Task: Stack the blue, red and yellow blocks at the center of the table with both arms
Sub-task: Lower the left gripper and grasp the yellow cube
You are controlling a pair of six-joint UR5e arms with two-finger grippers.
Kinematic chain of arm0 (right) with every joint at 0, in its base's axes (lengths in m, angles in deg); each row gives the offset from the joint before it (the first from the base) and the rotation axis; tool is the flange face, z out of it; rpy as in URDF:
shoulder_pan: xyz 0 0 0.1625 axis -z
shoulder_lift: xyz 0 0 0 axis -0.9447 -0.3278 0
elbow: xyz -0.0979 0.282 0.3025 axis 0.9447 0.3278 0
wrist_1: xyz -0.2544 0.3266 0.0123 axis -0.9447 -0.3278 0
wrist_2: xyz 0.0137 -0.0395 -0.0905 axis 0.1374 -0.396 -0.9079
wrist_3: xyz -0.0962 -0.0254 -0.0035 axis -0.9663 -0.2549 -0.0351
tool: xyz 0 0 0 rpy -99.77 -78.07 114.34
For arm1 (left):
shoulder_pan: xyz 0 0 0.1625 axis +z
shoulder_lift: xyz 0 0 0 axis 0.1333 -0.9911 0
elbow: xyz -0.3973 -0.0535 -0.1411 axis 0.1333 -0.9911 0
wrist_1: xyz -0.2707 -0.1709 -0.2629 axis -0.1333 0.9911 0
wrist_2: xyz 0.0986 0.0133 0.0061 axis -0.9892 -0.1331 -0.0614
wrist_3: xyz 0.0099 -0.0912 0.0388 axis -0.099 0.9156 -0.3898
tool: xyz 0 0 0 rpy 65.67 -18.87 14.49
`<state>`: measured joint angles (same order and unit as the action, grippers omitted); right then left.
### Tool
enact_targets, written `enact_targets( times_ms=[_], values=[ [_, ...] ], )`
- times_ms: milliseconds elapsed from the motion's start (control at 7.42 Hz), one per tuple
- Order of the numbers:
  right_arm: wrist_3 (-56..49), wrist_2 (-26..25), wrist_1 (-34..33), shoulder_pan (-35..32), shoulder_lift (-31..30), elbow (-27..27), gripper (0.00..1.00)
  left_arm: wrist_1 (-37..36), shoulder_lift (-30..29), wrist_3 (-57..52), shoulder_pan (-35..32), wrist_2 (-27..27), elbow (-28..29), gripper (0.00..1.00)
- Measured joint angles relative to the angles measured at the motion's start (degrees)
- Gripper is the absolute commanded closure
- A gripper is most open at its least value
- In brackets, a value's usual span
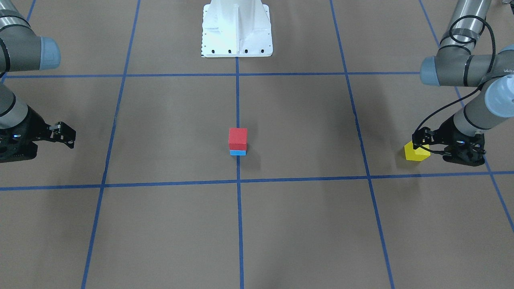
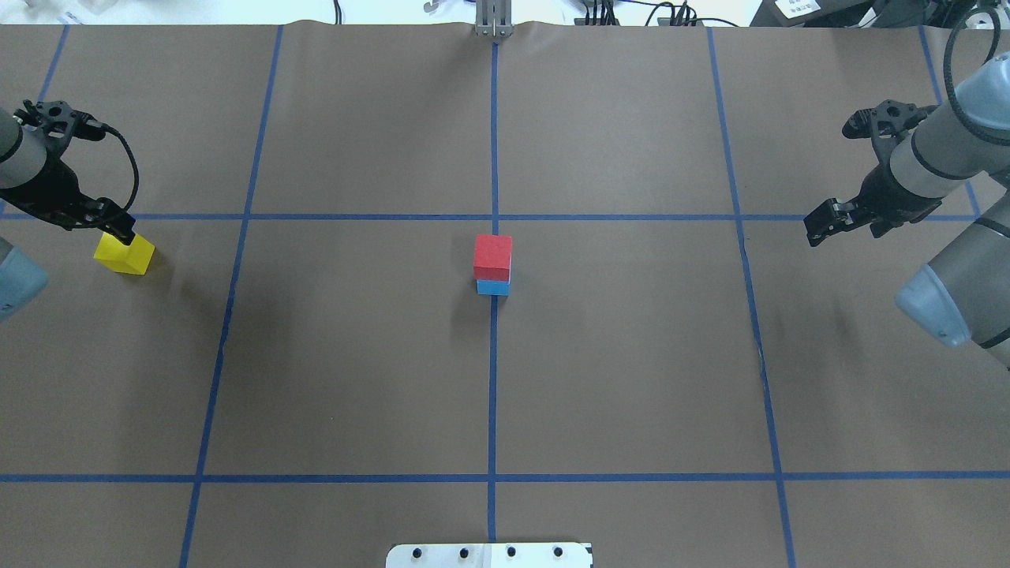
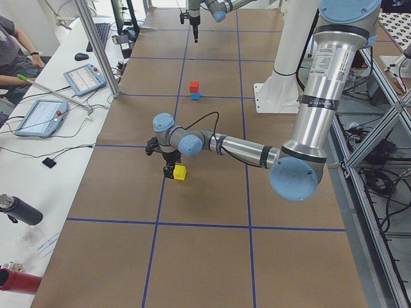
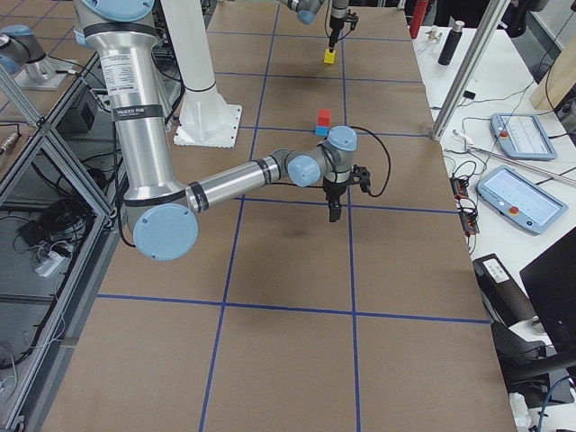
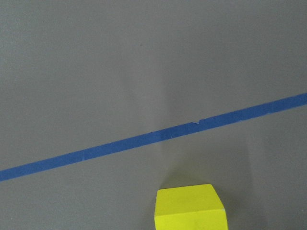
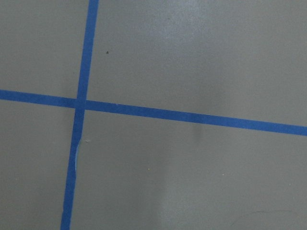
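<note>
While 2 of the 3 blocks sit stacked at mid-frame, the 3rd lies far off to the side. The 1 red block (image 1: 237,136) rests squarely on the 1 blue block (image 1: 237,152), of which only a thin strip shows below it in the front view. The pair stands on the central tape line (image 1: 238,100) of the table (image 1: 168,224). The 1 yellow block (image 1: 415,153) is at the right edge of the front view and the left edge of the overhead view, well apart from the stack.

Of the 2 grippers, the left gripper (image 1: 419,140) is down at the yellow block, touching or just over its top. Whether it is clamped on the block I cannot tell. In its wrist view the block fills the bottom centre, with 1 tape line crossing above.

The right gripper (image 1: 69,138) is at the left edge of the front view, fingers wide apart, holding nothing. The white base (image 1: 237,28) is at top centre.
</note>
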<state>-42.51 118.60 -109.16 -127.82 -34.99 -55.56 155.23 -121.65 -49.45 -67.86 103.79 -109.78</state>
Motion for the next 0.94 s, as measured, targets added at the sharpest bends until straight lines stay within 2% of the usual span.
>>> enact_targets(
  times_ms=[269,673,943],
  values=[
    [0.0,0.0,0.0,0.0,0.0,0.0,0.0,0.6,-0.3,3.6,0.1,0.8,0.4,0.0],
    [0.0,0.0,0.1,0.0,-0.1,0.0,0.0,10.6,-0.2,10.9,0.1,1.0,5.4,0.0],
    [0.1,0.0,0.1,0.1,-0.1,-0.1,0.0,13.2,-0.3,13.4,0.2,1.1,6.4,0.0]
  ],
)
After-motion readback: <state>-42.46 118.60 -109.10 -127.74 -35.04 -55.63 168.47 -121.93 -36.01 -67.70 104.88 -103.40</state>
